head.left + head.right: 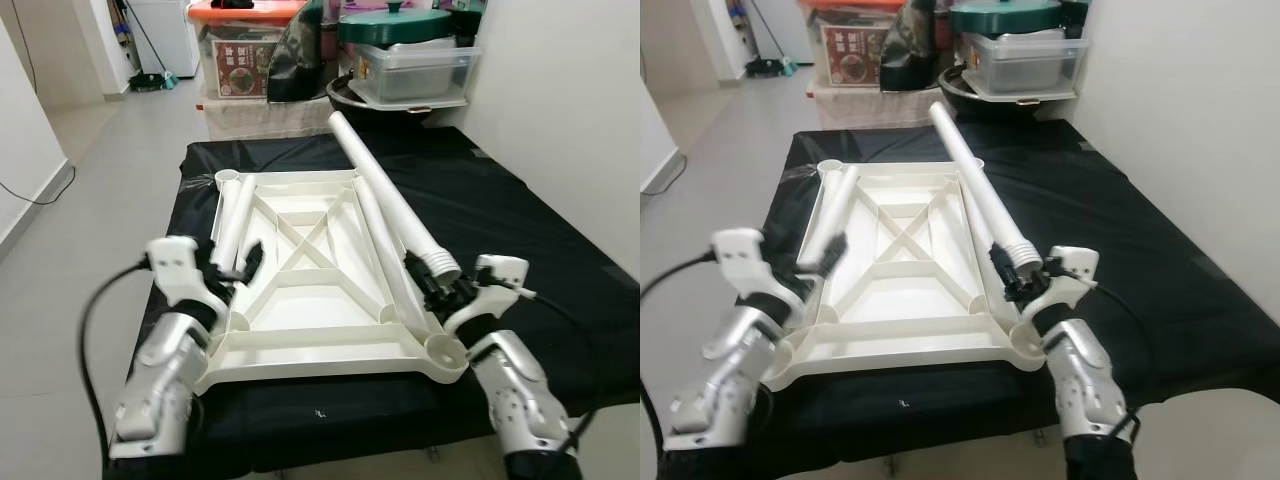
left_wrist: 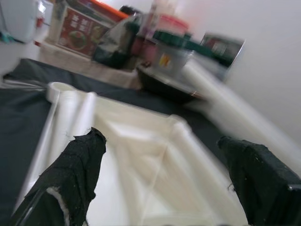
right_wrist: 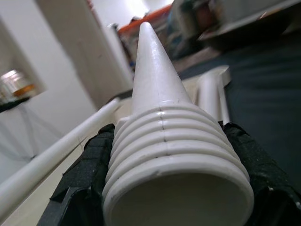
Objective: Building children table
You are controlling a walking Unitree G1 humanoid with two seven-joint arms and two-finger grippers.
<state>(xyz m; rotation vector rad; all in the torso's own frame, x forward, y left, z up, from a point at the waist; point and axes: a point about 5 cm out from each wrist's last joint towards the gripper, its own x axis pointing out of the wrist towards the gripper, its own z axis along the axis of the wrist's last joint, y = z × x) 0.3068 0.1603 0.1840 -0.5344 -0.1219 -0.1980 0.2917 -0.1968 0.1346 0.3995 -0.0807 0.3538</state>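
Step in hand: the robot seems to be bringing one long white plastic table leg (image 1: 395, 195) to a corner socket of the white plastic table top (image 1: 310, 300), which lies upside down on the black cloth (image 1: 520, 215) that covers the low worktop.

Right gripper (image 1: 440, 285): its black fingers pinch the ribbed threaded end of the leg from both sides, near the front right corner socket (image 1: 445, 352). The far end of the leg points away, toward the storage boxes (image 1: 410, 60) at the back.

Left gripper (image 1: 245, 262): its fingers are spread and hold nothing. It hovers over the left rim of the table top, just beside a second white leg (image 1: 235, 215) that lies along this rim.

Other parts: a third white leg (image 1: 385, 265) rests inside the table top along its right side, under the held one.

How to do it well: in this judgement, the leg must be turned until it stands upright before the thread can enter, because now it lies nearly flat. The ribbed end should be set straight above the socket and then lowered, not pushed in at an angle.

Risk: the long free end can swing and strike the boxes behind, so the turn is better done slowly. The left gripper may steady the table top, as it is light and can slide on the cloth.
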